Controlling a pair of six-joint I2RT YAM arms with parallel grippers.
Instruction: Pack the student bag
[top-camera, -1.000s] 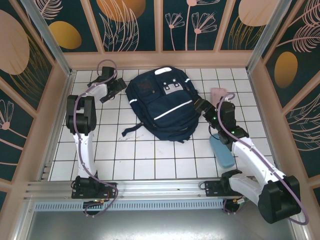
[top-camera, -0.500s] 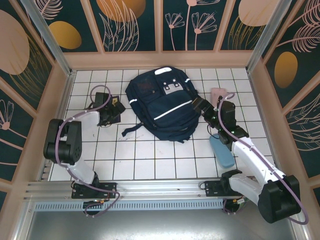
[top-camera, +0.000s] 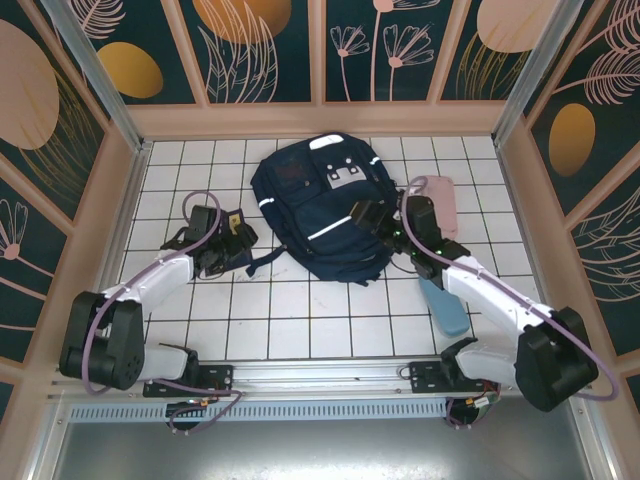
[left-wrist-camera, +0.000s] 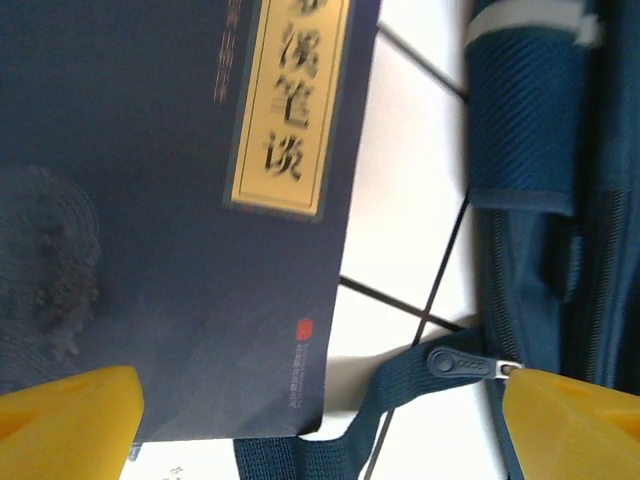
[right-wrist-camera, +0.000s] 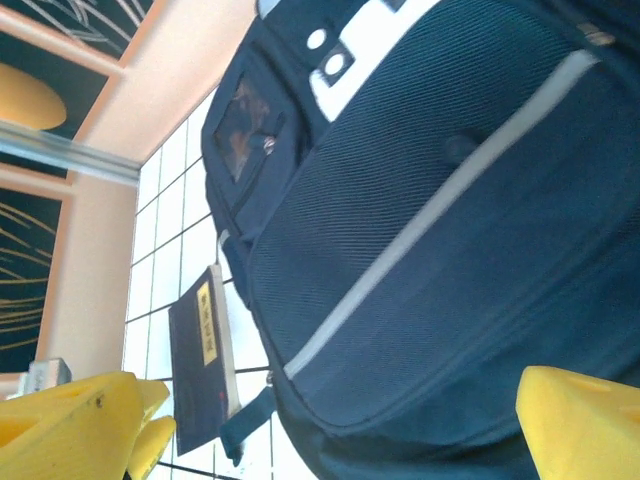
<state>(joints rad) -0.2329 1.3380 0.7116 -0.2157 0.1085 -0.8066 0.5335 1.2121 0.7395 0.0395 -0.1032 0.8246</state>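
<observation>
Left end effector (left-wrist-camera: 320, 420), spread over the thin navy yellow-labelled booklet (left-wrist-camera: 150, 200) at nine o'clock of the navy fabric backpack (top-camera: 320, 210), should straddle its edge before pinching.

My student bag (right-wrist-camera: 480, 300) is coarse-woven navy cloth, matt, crossed by a smoother pale stripe (right-wrist-camera: 430, 225), and its strap (left-wrist-camera: 395, 385) is ribbed webbing. The booklet (left-wrist-camera: 150, 200) has a matt navy paper cover and a dull gold label (left-wrist-camera: 290, 100). My fingers (left-wrist-camera: 65, 415) look like matt yellow plastic. The counter (top-camera: 280, 300) is glossy white tile.
</observation>
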